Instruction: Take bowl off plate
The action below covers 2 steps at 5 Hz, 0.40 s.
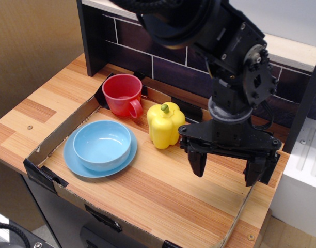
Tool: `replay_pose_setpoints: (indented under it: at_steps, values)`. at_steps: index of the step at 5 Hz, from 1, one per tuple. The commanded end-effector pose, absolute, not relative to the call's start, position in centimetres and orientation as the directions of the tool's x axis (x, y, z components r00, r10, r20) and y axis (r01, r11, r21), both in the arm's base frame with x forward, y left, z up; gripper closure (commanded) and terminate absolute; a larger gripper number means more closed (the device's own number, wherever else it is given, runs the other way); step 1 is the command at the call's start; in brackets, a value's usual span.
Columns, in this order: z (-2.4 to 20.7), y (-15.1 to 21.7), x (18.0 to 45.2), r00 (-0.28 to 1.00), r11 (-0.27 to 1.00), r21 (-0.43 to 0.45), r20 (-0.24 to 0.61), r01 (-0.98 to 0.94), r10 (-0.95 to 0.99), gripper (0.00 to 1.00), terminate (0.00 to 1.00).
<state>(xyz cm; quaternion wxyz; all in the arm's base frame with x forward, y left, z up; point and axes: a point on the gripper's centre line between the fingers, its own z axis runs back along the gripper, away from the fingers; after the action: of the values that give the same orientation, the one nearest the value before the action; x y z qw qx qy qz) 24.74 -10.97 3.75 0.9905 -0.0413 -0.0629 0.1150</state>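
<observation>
The light blue bowl sits upright in the middle of the flat light blue plate at the left of the wooden tray. My gripper hangs open and empty above the tray's right side, well to the right of the bowl. Its two black fingers point down with a wide gap between them. It touches nothing.
A red cup with handle stands behind the plate. A yellow bell pepper stands between the bowl and my gripper. A low cardboard rim borders the tray. A dark brick-pattern back wall rises behind.
</observation>
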Motion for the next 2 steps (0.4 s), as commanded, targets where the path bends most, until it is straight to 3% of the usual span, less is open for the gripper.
replay_pose_setpoints:
  at_steps: [1,2]
  values:
    - [3.8,-11.0,24.7,0.966,0.97,-0.096,0.115,-0.223,0.233,0.0,0.0]
    - [5.2,-9.2,23.3,0.967,0.976,-0.091,0.144,-0.2,0.211,0.0,0.0]
